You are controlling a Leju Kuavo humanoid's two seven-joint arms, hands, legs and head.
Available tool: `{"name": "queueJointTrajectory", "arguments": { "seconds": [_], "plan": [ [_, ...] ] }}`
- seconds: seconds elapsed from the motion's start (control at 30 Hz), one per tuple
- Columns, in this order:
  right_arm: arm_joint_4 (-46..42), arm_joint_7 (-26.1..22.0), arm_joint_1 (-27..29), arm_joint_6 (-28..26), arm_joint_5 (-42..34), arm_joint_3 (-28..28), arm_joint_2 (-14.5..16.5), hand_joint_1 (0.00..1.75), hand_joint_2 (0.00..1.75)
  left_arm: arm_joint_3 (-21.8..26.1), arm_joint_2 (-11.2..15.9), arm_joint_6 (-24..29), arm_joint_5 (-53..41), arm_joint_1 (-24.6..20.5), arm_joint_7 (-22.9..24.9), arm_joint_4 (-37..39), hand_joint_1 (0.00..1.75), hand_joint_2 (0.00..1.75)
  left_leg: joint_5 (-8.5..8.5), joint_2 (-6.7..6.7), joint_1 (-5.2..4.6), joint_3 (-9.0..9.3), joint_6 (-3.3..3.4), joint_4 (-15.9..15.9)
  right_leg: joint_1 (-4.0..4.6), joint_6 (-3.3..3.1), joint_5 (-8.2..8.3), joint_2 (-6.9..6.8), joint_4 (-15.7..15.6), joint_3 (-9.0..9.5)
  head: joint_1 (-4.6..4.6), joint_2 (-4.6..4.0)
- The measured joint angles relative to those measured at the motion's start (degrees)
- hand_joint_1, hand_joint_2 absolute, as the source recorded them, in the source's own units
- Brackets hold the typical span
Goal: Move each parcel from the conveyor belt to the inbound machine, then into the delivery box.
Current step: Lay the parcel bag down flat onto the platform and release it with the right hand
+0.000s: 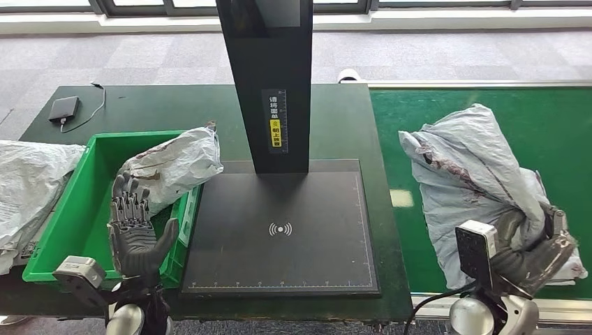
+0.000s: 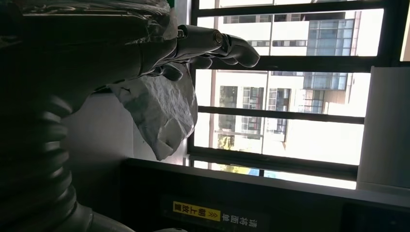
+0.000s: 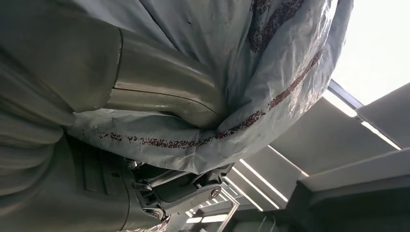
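A crumpled grey parcel (image 1: 174, 167) lies tilted over the right rim of the green delivery box (image 1: 63, 230). My left hand (image 1: 132, 234) is at the box's near right corner, palm up with fingers spread, fingertips against the parcel's near side. In the left wrist view the fingers (image 2: 212, 43) reach past the same parcel (image 2: 159, 111). Above the green conveyor belt (image 1: 482, 112) hangs a larger grey parcel (image 1: 468, 167). My right hand (image 1: 537, 255) grips its near end. The right wrist view has the thumb (image 3: 159, 92) pressed into the parcel's wrap (image 3: 251, 53).
The inbound machine's black scan plate (image 1: 279, 230) lies bare between box and belt, with its black column (image 1: 272, 77) rising behind. Another grey bag (image 1: 28, 188) lies left of the box. A small black device (image 1: 64, 108) with a cable sits at the table's far left.
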Motion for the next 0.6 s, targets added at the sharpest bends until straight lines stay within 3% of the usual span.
{"name": "queueJointTrajectory", "arguments": {
  "seconds": [0.33,0.6],
  "plan": [
    [-1.09,-9.89,0.36,0.36,-11.71,6.14,0.00,1.75,1.75,-0.54,0.03,-0.17,-0.02,-0.32,-0.23,1.72,0.00,1.75,0.00,0.03,0.01,0.00,0.00,-0.01,0.01,0.00,0.00,0.06,0.00,0.01,0.01,0.00],
    [13.36,-10.19,-3.20,11.79,-14.72,19.65,-0.09,1.75,1.75,-0.65,0.03,-0.34,-0.61,-0.59,-0.60,2.88,0.00,1.75,0.04,0.12,0.11,0.06,-0.07,-0.02,0.12,-0.06,0.03,0.12,0.01,0.07,0.01,0.00]
  ]
}}
